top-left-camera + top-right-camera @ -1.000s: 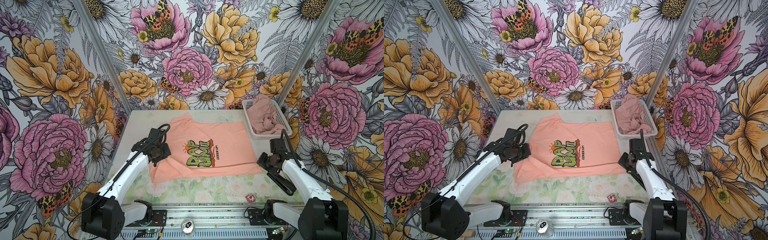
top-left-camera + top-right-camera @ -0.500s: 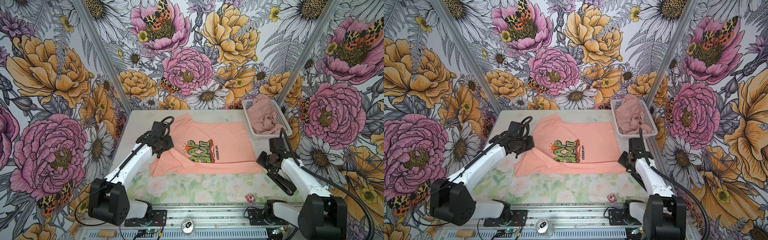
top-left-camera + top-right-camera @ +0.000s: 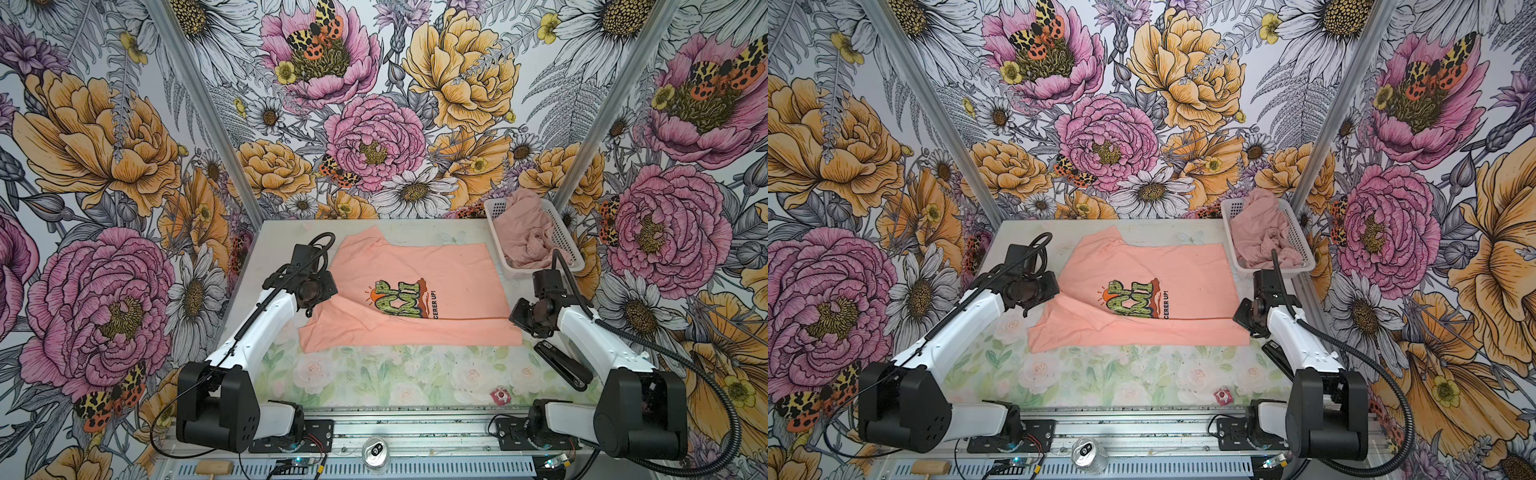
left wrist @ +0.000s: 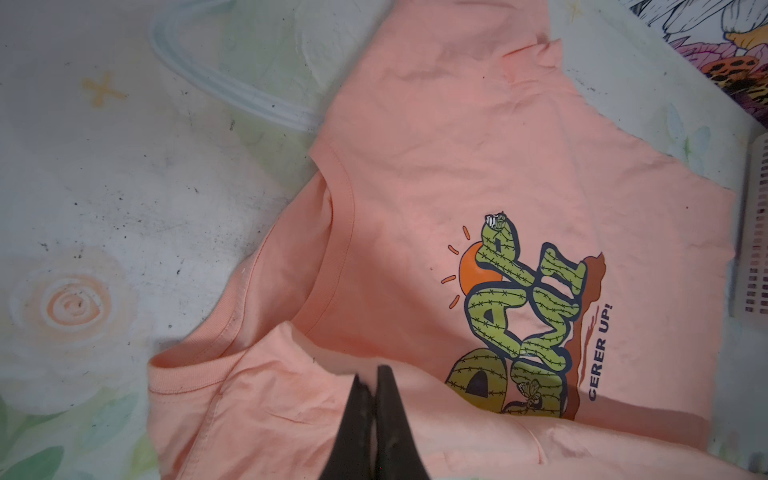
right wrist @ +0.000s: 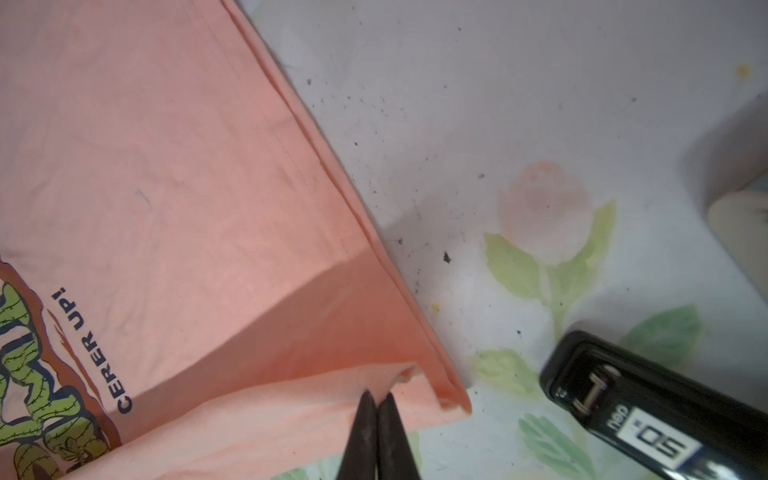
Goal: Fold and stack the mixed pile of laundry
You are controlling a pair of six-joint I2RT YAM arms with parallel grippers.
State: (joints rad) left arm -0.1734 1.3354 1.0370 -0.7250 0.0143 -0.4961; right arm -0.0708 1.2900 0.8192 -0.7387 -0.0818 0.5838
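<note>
Two end effectors: left end effector [image 4: 374, 374] and right end effector [image 5: 377, 397], one at each side of the T-shirt [image 3: 415, 266].
Left end effector: fingers pressed together, pinching a raised fold of peach cloth near the neckband, at the left side of the T-shirt.
T-shirt: peach-orange, spread across the middle of the table [image 3: 374, 374], collar to the left, hem to the right; near strip turned up and over toward the far side, between the two pinches.
Chest graphic [image 3: 397, 300]: green cactus lettering on brown with an orange sun, near part covered by the turned strip; "CERER UP!" readable beside it.
Right end effector: fingers pressed together, pinching the near right corner of the T-shirt at the hem, cloth puckered at the tips.
Stapler [image 3: 561, 363]: black, flat on the table at near right, just beside the right arm, apart from the T-shirt.
Basket [image 3: 565, 239]: white, perforated, at the far right corner of the table.
Dusty-pink garment [image 3: 525, 237]: crumpled inside the basket, heaped above its far rim.
</note>
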